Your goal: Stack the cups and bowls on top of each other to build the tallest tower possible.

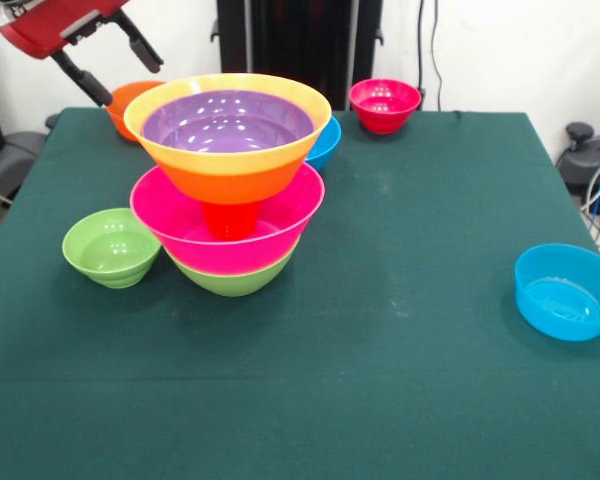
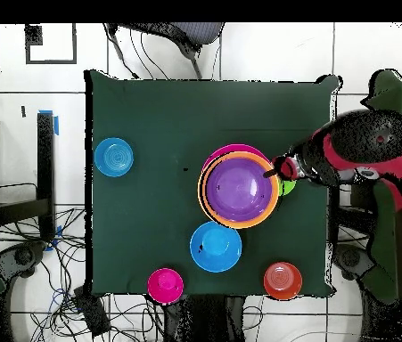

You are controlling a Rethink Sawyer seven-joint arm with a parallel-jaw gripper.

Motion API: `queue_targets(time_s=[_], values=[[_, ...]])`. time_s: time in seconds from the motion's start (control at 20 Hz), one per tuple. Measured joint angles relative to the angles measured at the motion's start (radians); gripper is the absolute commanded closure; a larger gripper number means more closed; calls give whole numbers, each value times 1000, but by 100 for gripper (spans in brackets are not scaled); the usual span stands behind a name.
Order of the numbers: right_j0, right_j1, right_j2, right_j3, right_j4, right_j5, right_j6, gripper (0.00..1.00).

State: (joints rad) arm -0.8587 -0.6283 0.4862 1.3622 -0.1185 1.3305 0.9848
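The tower (image 1: 230, 190) stands left of centre on the green table (image 1: 400, 380). Its lowest piece is a green bowl (image 1: 232, 279), with a large pink bowl (image 1: 190, 228) nested in it. Inside the pink bowl a red cup (image 1: 230, 219) stands upside down, and on the cup sits a large orange bowl (image 1: 230, 170) with a purple bowl (image 1: 227, 121) nested inside. From above, the purple bowl fills the orange one, and the pink rim shows on the stack's far-left edge.

The gripper (image 1: 120, 65) hangs in the air at the far left, above and left of the tower, touching nothing. Its two black fingers (image 1: 140, 42) are spread wide apart and hold nothing.

A small green bowl (image 1: 111, 246) sits just left of the tower, near but apart from it. Behind the tower, a small orange bowl (image 1: 130, 100) lies at the far left, and a blue bowl (image 1: 325, 142) peeks out at the tower's right. A red bowl (image 1: 384, 105) stands near the far edge, right of centre. Another blue bowl (image 1: 566, 292) sits well apart at the right edge.
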Motion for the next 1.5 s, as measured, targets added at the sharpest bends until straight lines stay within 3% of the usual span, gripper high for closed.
queue_targets(time_s=[0.35, 1.5], values=[[5, 0, 0, -23, -4, 0, 0, 0], [36, 83, 0, -260, -56, 50, 0, 0]])
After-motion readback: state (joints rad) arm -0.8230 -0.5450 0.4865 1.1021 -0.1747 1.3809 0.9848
